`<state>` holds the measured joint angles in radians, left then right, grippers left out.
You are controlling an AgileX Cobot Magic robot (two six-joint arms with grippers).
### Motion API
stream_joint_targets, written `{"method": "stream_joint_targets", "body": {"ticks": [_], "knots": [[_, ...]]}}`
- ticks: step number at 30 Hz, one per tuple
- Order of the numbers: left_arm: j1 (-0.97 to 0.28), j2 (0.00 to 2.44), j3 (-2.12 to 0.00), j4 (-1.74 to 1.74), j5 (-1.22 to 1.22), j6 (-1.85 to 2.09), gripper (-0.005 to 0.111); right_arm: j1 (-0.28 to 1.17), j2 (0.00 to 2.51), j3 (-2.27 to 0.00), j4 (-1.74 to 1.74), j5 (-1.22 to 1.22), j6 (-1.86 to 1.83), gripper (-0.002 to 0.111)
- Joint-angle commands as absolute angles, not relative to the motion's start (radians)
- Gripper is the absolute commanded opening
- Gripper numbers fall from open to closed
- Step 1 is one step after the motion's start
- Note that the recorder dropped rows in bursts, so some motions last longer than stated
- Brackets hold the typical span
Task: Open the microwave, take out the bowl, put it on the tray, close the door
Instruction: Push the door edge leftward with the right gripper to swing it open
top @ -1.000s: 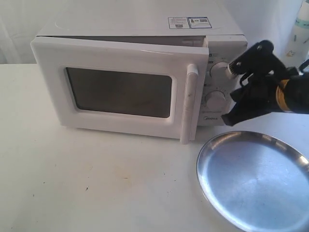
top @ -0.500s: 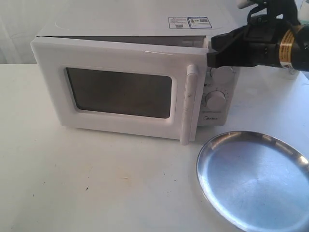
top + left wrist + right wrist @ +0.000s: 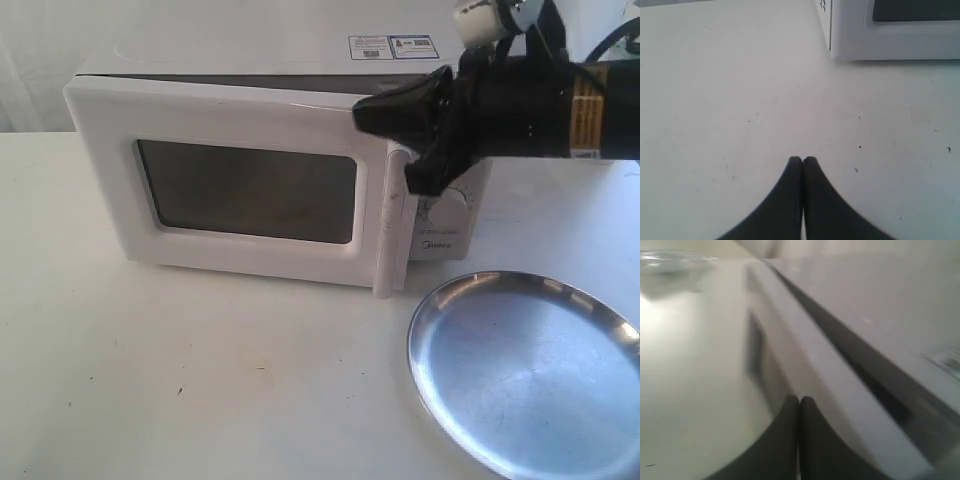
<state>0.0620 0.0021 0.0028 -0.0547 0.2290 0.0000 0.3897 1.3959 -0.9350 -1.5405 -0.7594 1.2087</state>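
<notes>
Black fingers point(image 3: 785, 440) of the right gripper point(image 3: 366, 113) are pressed together, with nothing between them. The tips lie at the top edge of the door point(image 3: 250, 110), just beside the upper end of the handle point(image 3: 392, 220). Contact with that edge cannot be confirmed, as the right wrist view is blurred.

Directly behind the tips, a dark gap runs between the door and the body of the microwave point(image 3: 250, 50); the door stands slightly ajar. Below the tips, the door face carries a dark window point(image 3: 250, 190). The gripper body and arm point(image 3: 530, 100) extend back from the tips across the control panel. One knob point(image 3: 452, 200) shows partly beneath them. Two stickers point(image 3: 393, 46) lie on the microwave top, just behind and above the tips.

Below the gripper and well apart from it, the silver tray point(image 3: 520, 390) rests flat on the white table point(image 3: 200, 380), near the foot of the handle.

The left gripper point(image 3: 802, 161) also has its fingers together and holds nothing. It points out over the table surface, without touching it. Ahead of its tips, well apart, stands a lower corner of the microwave, with the lower edge of the window frame in view.
</notes>
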Motion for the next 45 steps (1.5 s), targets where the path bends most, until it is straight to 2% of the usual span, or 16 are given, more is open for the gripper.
{"method": "stream_joint_targets", "body": {"ticks": [1,4,8,17,24,28,33,41,45], "knots": [[0.057,0.0,0.0,-0.059,0.232,0.0,0.0,0.388,1.37,-0.919,-1.508,-0.356,1.309,0.0],[0.057,0.0,0.0,-0.059,0.232,0.0,0.0,0.388,1.37,-0.899,-1.508,-0.225,1.309,0.0],[0.057,0.0,0.0,-0.059,0.232,0.0,0.0,0.388,1.392,-0.886,-1.516,-0.274,1.305,0.0],[0.057,0.0,0.0,-0.059,0.232,0.0,0.0,0.388,1.471,-0.905,-1.487,-0.566,1.234,0.0],[0.057,0.0,0.0,-0.059,0.232,0.0,0.0,0.388,1.447,-0.905,-1.744,-0.751,1.222,0.0],[0.057,0.0,0.0,-0.059,0.232,0.0,0.0,0.388,1.428,-0.896,-1.744,-0.88,1.209,0.0],[0.057,0.0,0.0,-0.059,0.232,0.0,0.0,0.388,1.347,-0.896,-1.744,-1.221,1.207,0.0],[0.057,0.0,0.0,-0.059,0.232,0.0,0.0,0.388,1.088,-0.896,-1.744,-1.219,1.238,0.0],[0.057,0.0,0.0,-0.059,0.232,0.0,0.0,0.388,1.162,-0.869,-1.695,-0.93,1.259,0.0]]}}
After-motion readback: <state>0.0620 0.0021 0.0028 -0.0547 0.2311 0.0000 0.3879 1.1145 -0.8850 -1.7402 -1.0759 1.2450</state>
